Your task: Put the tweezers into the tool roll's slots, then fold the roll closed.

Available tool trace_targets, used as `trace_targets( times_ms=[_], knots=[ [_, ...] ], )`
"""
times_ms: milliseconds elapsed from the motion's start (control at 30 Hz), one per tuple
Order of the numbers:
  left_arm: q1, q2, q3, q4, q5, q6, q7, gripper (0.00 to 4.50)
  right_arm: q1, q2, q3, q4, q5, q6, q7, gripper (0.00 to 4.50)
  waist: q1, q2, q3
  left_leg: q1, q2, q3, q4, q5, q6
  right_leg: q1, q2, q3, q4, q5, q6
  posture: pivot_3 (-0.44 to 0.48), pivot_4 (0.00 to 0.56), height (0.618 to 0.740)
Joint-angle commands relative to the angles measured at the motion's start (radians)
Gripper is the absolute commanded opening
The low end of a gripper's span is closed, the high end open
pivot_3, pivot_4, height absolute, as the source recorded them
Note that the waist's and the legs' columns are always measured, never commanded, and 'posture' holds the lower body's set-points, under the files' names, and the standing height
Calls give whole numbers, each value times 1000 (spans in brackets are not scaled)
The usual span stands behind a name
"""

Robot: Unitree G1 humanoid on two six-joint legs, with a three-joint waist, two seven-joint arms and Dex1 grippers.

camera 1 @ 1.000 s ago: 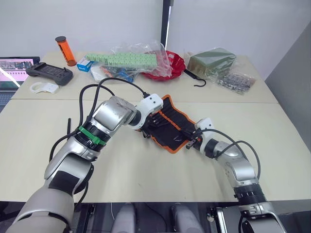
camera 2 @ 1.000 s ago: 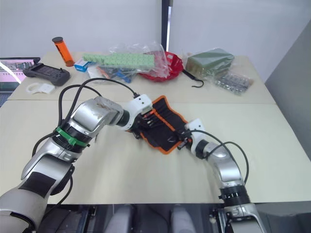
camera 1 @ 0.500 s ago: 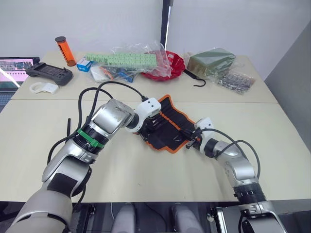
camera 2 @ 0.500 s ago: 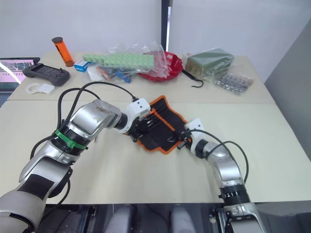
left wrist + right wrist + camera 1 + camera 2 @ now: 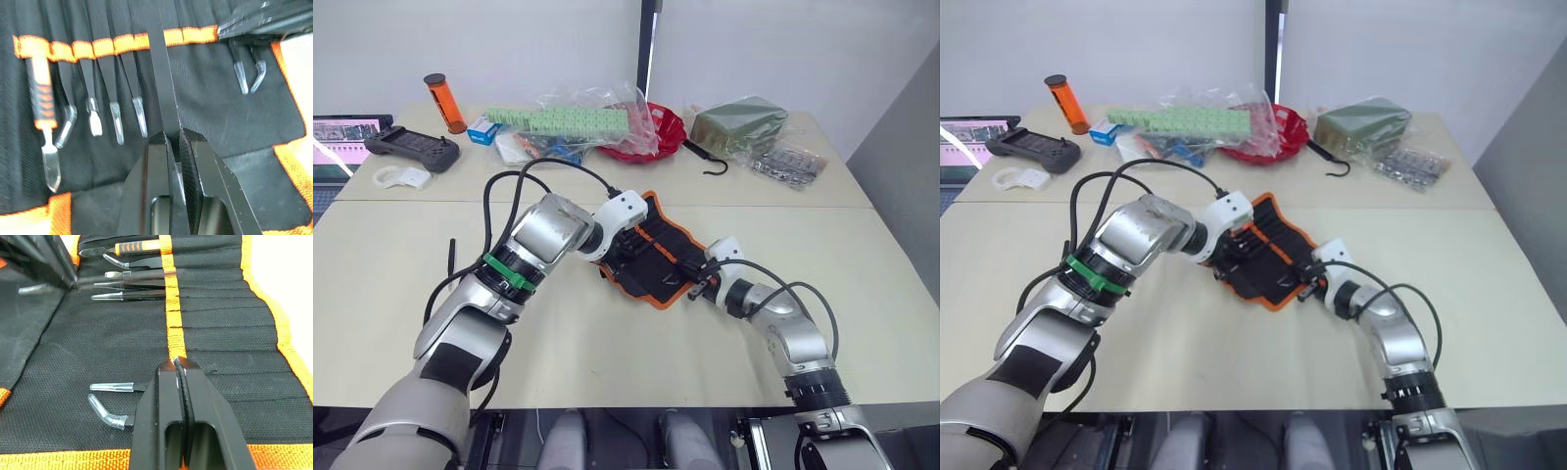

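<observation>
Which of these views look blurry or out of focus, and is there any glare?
Left wrist view: the tool roll and its seated tweezers look soft, as with motion blur. Right wrist view: the roll's weave is crisp near the right gripper and softer farther off. Left eye view: even light, mild glare on the plastic bags.

The room is evenly and brightly lit from above, with soft, faint shadows under the arms on the pale table (image 5: 607, 343). The plastic bags (image 5: 592, 108) at the upper middle catch small white glints. The head views are fairly sharp, softening slightly toward the corners. In the left wrist view the tool roll (image 5: 98, 88) and its tweezers (image 5: 115, 117) look smeared and out of focus; the right wrist view is crisper, its weave plainly visible.
</observation>
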Motion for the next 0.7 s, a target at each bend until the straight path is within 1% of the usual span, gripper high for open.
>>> trace_targets(
  times_ms=[33,167,267,333,367,400,433,467,533,600,633,700],
  knots=[
    [-44,20,6,-21,-18,31,-53,14,16,-5,10,38,-28,20,-7,0,-2,0,0,0,0,0,0,0,0,0,0,0,0,0,0,0,150,740],
    [-93,13,37,27,-13,22,-72,14,18,-3,14,38,-28,19,-7,0,-2,0,0,0,0,0,0,0,0,0,0,0,0,0,0,0,150,740],
    [-127,10,29,39,1,6,-80,14,18,-3,14,40,-28,16,-7,0,-2,0,0,0,0,0,0,0,0,0,0,0,0,0,0,0,150,740],
    [-154,11,14,54,-8,38,-107,14,15,-1,15,41,-28,15,-8,0,-3,0,0,0,0,0,0,0,0,0,0,0,0,0,0,0,150,740],
    [-167,18,-16,57,6,28,-123,14,14,1,16,43,-28,14,-9,0,-4,0,0,0,0,0,0,0,0,0,0,0,0,0,0,0,150,740],
    [-188,29,-72,67,27,33,-149,14,12,2,17,46,-29,12,-9,0,-4,0,0,0,0,0,0,0,0,0,0,0,0,0,0,0,150,740],
    [-226,48,-159,91,32,70,-210,14,8,5,18,50,-29,10,-10,0,-4,0,0,0,0,0,0,0,0,0,0,0,0,0,0,0,150,740],
    [-254,61,-220,110,33,100,-257,14,5,7,20,53,-30,9,-11,0,-6,0,0,0,0,0,0,0,0,0,0,0,0,0,0,0,150,740],
    [-295,41,-238,188,21,136,-288,14,1,10,21,60,-31,5,-12,0,-7,0,0,0,0,0,0,0,0,0,1,0,0,0,0,0,150,740],
    [-323,20,-256,256,35,138,-294,14,0,13,20,64,-32,1,-13,0,-8,0,0,0,0,0,0,0,0,0,1,0,1,-1,1,0,150,740],
    [-333,18,-274,273,39,137,-308,14,1,14,21,65,-32,0,-15,0,-8,0,0,0,0,0,0,0,0,0,1,0,1,-2,4,0,150,740],
    [-345,11,-293,296,47,122,-328,14,7,15,20,62,-32,-2,-16,0,-9,1,0,0,0,0,0,0,0,0,1,0,1,-2,4,0,150,740]
  ],
)
